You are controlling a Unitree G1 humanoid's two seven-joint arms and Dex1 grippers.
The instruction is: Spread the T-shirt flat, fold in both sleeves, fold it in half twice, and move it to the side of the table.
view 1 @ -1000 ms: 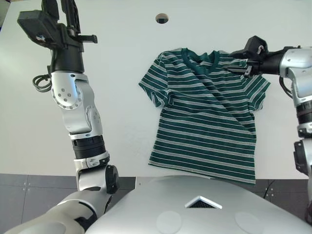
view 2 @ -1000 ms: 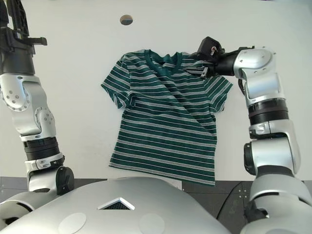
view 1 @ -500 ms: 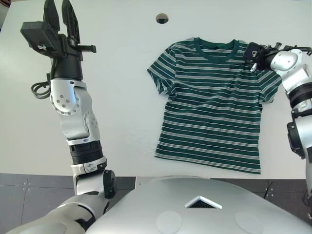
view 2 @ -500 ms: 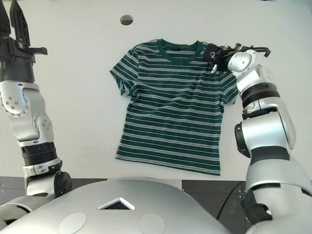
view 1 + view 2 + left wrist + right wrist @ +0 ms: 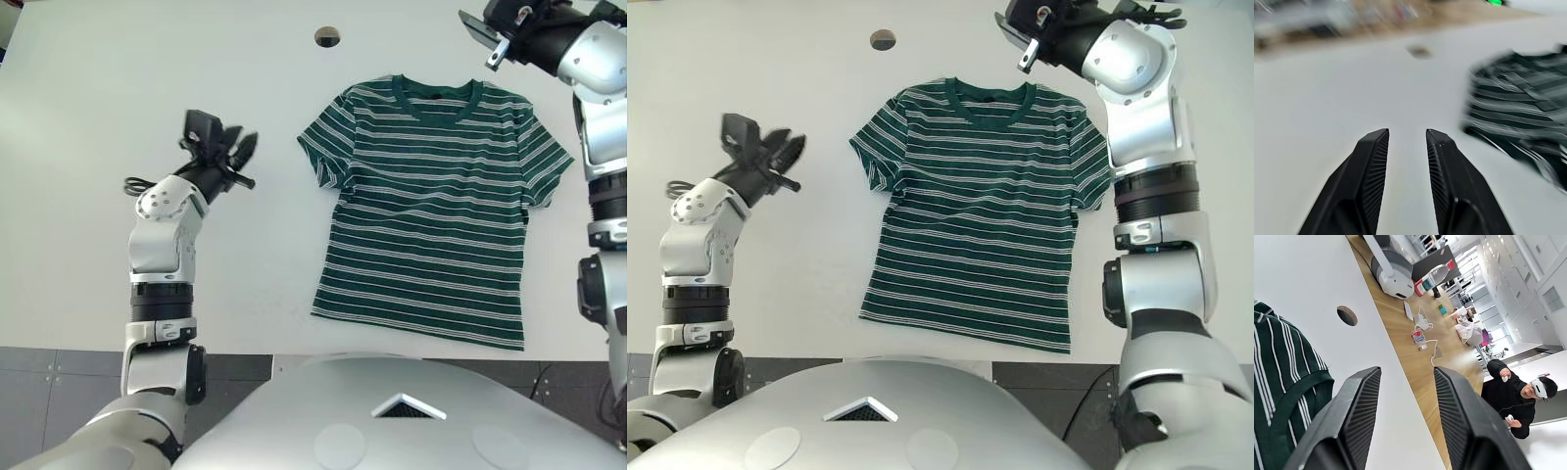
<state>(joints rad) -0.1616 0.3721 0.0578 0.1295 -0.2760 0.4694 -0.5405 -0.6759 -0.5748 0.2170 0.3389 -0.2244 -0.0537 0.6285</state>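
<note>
The left tool (image 5: 242,149) is held over the bare white table (image 5: 78,117), well to the left of the shirt, with its two black fingers parted and nothing gripped. The dark green, white-striped fabric T-shirt (image 5: 431,196) is laid flat on the table, collar at the far side, both sleeves spread out. The right tool (image 5: 482,34) is raised beyond the shirt's right shoulder, fingers parted and empty.

Both head cameras look steeply down on the table (image 5: 245,98), T-shirt (image 5: 431,206) right of centre. The left wrist camera sits low, facing that shirt; the right, close at its collar, faces past the table's hole (image 5: 1347,316) into the room.
</note>
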